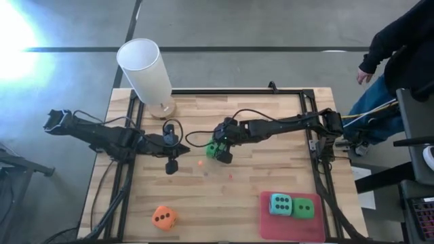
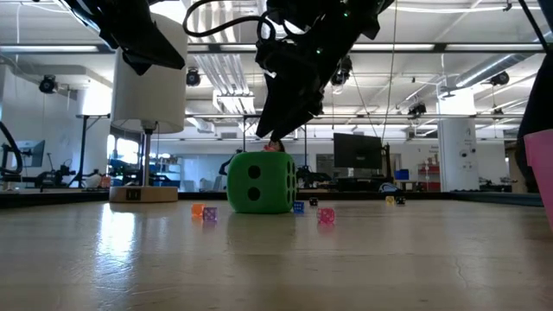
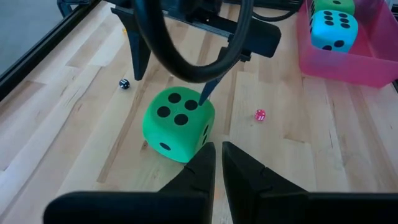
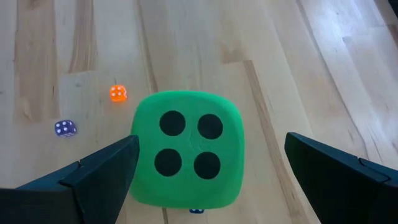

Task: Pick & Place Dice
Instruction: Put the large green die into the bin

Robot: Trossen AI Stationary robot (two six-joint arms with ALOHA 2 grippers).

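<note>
Pale wooden boards make up the worktop (image 1: 258, 169), framed by dark rails, with a grey floor around it and a bright workshop with ceiling lights showing beyond in the low view. A tall white cylinder (image 1: 146, 71) stands on a round wooden base near the far left corner.

At mid-worktop the right hand (image 1: 218, 150) is poised over a bright green die (image 4: 185, 155), its fingers (image 4: 93, 177) spread wide on either side of the cube with a clear gap on one flank (nothing is pinched). The die sits flat on the wood with four dark pips facing up and two pips on the side seen from the low view. The left hand (image 1: 171, 154) hangs just to the left of that die, fingers pressed nearly together with only a narrow slit between them, holding nothing.

A pink tray (image 1: 268, 227) lies at the near right corner, carrying a teal die (image 1: 281, 204) and a second green die (image 1: 303, 208) side by side, touching. An orange die (image 1: 163, 217) rests on the bare wood toward the near left, well apart from the others.

Several tiny dice are scattered near the middle, among them a small orange one (image 4: 118, 93) and a small blue one (image 4: 64, 128). A person in dark sleeves and jeans (image 1: 390, 61) is at the far right, off the worktop.
</note>
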